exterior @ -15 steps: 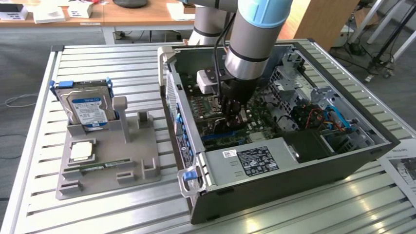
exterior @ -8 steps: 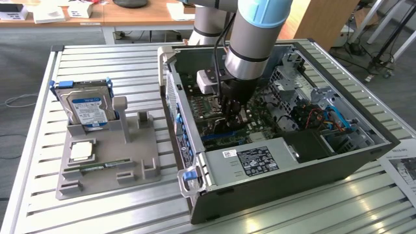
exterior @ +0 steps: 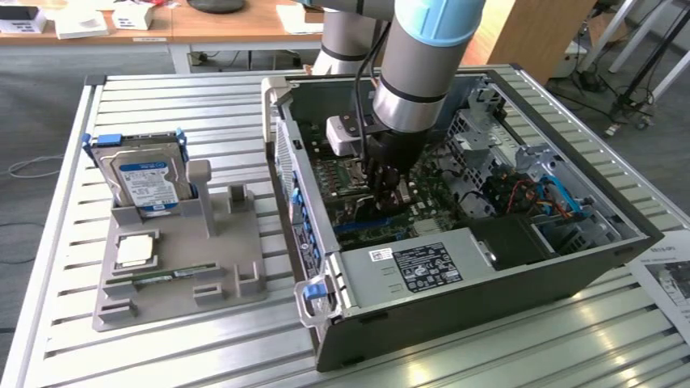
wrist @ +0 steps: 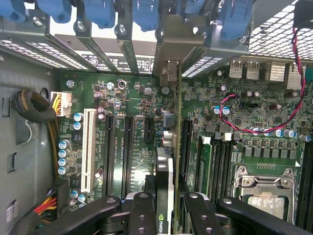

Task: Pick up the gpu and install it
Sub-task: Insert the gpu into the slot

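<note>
Green board, black card, blue clips.

My end effector [wrist: 168, 213] is black; the gpu [wrist: 165, 171] is black-faced with a green logo and a silvery edge. The motherboard [wrist: 132, 93] is dark green, with one white slot [wrist: 88, 147] among black ones, and the clips [wrist: 146, 12] are bright blue. A pink-red and black twisted wire [wrist: 221, 108] shows against it. The tabletop [exterior: 453, 356] is ribbed silver, the fixture [exterior: 183, 283] grey, the hard drive [exterior: 145, 182] labelled blue and white.

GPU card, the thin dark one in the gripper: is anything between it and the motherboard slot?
Nothing visible blocks it. The thin dark gpu sits edge-on in the black gripper, right over the green motherboard, beside the long black expansion slots. No cable crosses its path; whether it is seated cannot be told.
</note>
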You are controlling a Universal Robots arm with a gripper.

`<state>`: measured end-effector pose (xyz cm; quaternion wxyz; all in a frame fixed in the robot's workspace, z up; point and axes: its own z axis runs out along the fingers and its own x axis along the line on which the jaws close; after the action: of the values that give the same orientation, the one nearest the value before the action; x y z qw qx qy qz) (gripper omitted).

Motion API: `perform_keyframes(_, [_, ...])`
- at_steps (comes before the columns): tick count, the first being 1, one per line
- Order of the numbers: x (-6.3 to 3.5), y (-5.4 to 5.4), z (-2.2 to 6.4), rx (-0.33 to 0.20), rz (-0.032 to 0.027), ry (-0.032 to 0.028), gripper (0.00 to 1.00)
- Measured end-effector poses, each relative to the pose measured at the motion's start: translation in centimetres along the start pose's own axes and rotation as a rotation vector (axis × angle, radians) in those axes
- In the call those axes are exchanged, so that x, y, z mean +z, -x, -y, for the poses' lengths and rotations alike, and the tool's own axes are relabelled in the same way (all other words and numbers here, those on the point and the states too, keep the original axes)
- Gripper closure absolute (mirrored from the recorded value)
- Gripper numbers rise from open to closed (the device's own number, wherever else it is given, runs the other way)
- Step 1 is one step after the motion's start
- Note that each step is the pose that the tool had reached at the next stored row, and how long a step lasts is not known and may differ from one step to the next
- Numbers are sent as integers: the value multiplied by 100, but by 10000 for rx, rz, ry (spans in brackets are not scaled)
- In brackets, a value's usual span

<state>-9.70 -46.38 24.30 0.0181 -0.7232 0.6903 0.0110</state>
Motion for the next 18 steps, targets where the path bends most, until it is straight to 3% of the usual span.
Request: perform_keyframes(18, [12,-2,0,12,-8,36,73])
